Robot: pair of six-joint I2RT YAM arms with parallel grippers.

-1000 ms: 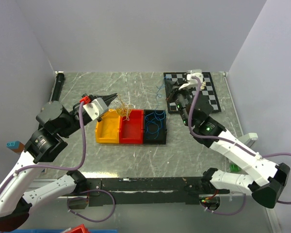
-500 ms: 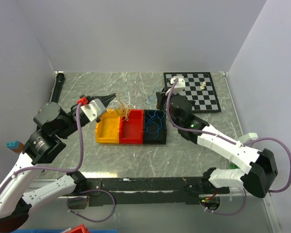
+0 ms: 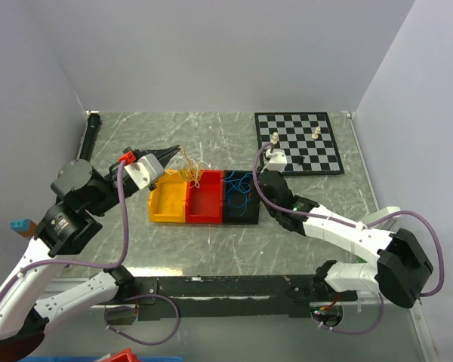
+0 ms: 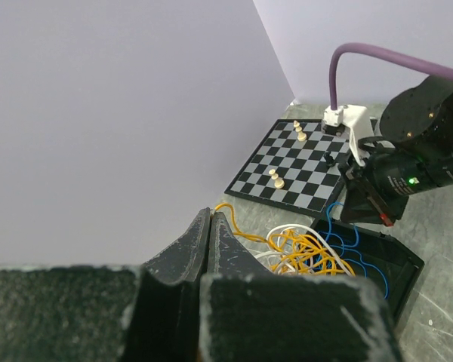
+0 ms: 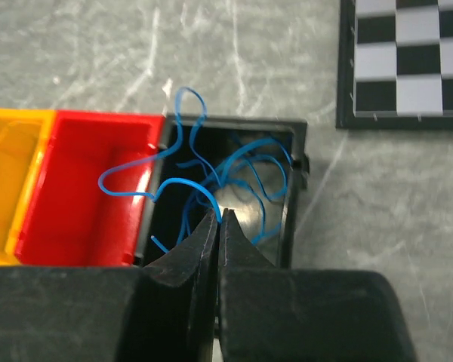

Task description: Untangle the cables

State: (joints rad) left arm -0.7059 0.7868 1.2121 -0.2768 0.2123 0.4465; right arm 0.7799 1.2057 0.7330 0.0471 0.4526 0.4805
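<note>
Hardly budged on the left in the last second, with the left gripper (image 3: 177, 149) clamped on a springy clump of curly yellow-orange and white wires (image 3: 190, 167) hung above the seam of the glossy yellow plastic bin (image 3: 166, 205) and red plastic bin (image 3: 204, 205). Swung over to the black plastic bin (image 3: 241, 219), with the right gripper (image 5: 218, 219) pinched together on what looks like 1 of several thin, limp blue wires (image 5: 238, 170) looping over its rim, away from the black-and-white chessboard (image 3: 302, 143). By this, 2 colour groups parted; blue set likely ready for release.
</note>
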